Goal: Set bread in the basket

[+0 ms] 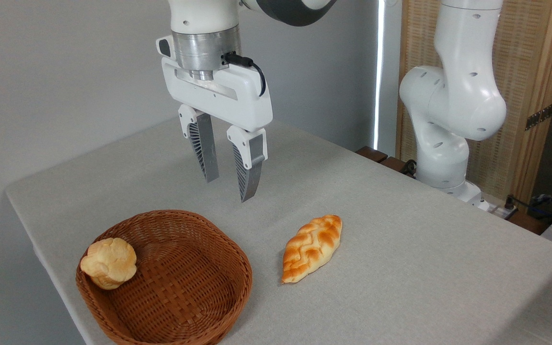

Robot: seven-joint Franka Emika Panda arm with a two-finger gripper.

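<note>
the gripper (229,190) hangs in the air above the counter (400,230). its two grey fingers (207,148) point down with a gap between them, and nothing is in that gap, so it is released and holds nothing.

the bread (312,248) lies flat on the counter. it is long and braided, orange with pale yellow zigzag lines, and it has pointy ends. one end points to about 1 o'clock and the other to about 7 o'clock. from the gripper, the bread is at about 4 o'clock, lower in the picture and apart from the fingers.

the basket (194,287) is brown and woven and sits on the counter at about 9 o'clock from the bread. it is near the bread but does not touch it. a round pale yellow bun (109,262) leans on the inside wall of the basket, at about 9 o'clock in it.

the white robot arm base (448,120) stands at the far side of the counter, at about 2 o'clock from the bread.
</note>
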